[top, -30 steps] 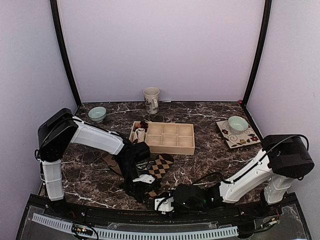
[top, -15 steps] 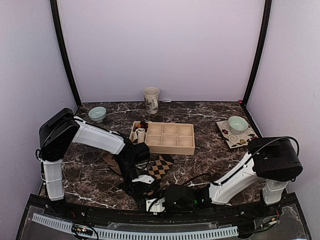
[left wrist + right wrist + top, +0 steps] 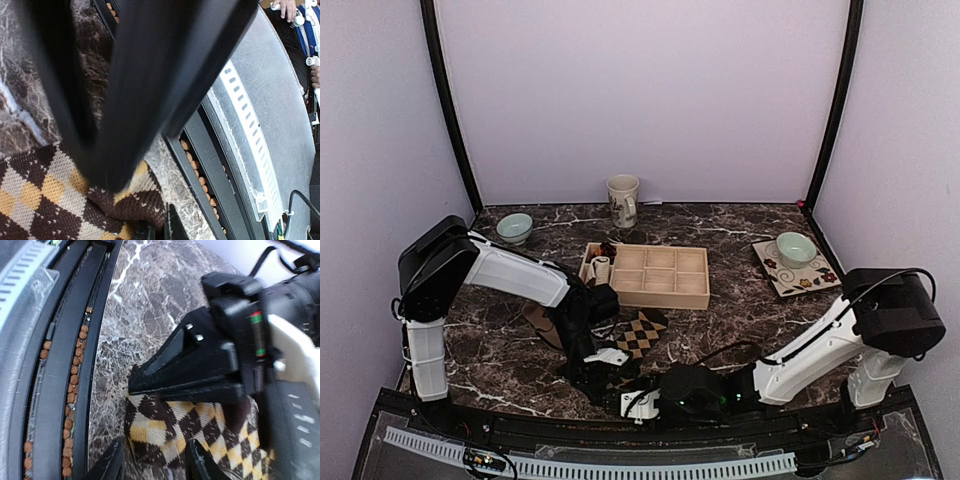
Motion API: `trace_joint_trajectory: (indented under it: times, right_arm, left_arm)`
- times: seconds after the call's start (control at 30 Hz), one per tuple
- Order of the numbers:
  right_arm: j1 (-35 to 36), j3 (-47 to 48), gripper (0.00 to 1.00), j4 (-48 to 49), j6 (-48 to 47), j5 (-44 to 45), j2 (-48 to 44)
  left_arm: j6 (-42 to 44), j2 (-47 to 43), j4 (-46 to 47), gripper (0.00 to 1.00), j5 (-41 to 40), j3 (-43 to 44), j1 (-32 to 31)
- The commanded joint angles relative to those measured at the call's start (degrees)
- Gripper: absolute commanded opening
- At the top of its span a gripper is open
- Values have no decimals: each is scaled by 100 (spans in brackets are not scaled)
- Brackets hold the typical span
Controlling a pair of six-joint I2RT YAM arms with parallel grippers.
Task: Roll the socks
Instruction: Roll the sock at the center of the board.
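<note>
Right gripper [image 3: 156,460] sits close to the left gripper [image 3: 137,381], jaws apart astride the checked sock [image 3: 195,422]. The left jaws clamp its end just ahead, probably anchoring it for rolling.

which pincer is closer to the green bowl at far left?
Left. The left pincer is on the argyle sock, toward the front and right of the green bowl; the right pincer sits farther right, by the front edge.
</note>
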Motion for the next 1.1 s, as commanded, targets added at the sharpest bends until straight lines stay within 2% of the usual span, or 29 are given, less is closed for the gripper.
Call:
trace_joint_trajectory:
  times: [0.0, 0.07, 0.27, 0.37, 0.63, 1.07]
  right_arm:
    - [211, -194, 41, -250, 320, 284, -605]
    - [218, -70, 38, -292, 437, 232, -621]
    - [180, 271, 6, 172, 380, 198, 23]
    - [113, 371, 0, 437, 369, 181, 288]
    - [-54, 306, 0, 693, 681, 251, 497]
    - [45, -484, 0, 332, 1596, -9, 339]
  left_arm:
    - [94, -15, -209, 3, -12, 63, 6]
    - [94, -15, -210, 3, -12, 61, 6]
    - [75, -15, -185, 4, -27, 63, 13]
    - [85, -24, -184, 4, -20, 55, 15]
    - [111, -31, -193, 4, -19, 54, 15]
    - [111, -104, -148, 4, -21, -16, 15]
